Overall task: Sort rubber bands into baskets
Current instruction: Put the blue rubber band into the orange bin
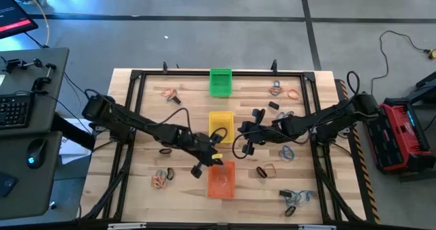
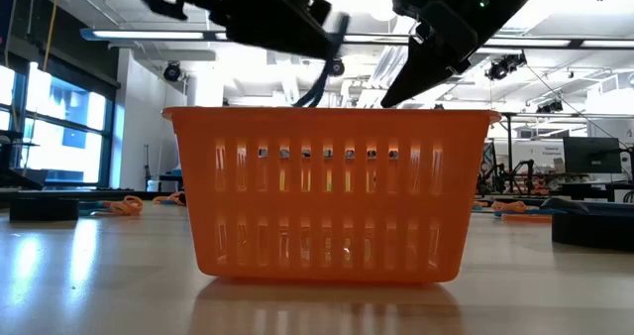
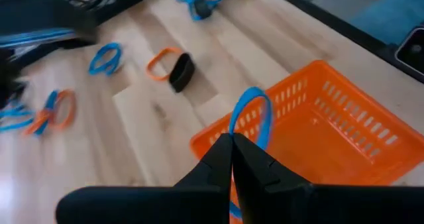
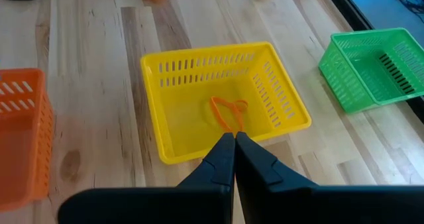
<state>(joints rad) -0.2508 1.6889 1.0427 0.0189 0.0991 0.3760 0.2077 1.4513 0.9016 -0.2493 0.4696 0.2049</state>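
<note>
Three baskets stand in a row down the table's middle: green [image 1: 220,81] farthest, yellow [image 1: 221,124] in the middle, orange [image 1: 220,179] nearest. My left gripper [image 3: 232,144] hovers over the orange basket's rim [image 3: 265,111], shut on a blue rubber band [image 3: 253,114]. My right gripper [image 4: 233,139] hangs by the right wall of the yellow basket [image 4: 199,85], shut on nothing. In the low view both arms show above the orange basket [image 2: 327,191], and the blue band [image 2: 319,82] hangs at the left one. My left gripper pinches the blue band's upper part [image 3: 237,132] between its two fingertips, slanting down. The rest of the loop hangs below the tips, clear of the table, above the orange basket's rim. My right gripper holds nothing between its fingertips, slanting down from the table's right. An orange band lies loose on the yellow basket's floor, past the tips.
Loose rubber bands in black, orange and blue lie scattered on the wood: at the near left [image 1: 162,179], far left [image 1: 169,94], near right [image 1: 294,196] and right of the baskets [image 1: 286,152]. A black frame rail [image 1: 133,101] borders the tabletop.
</note>
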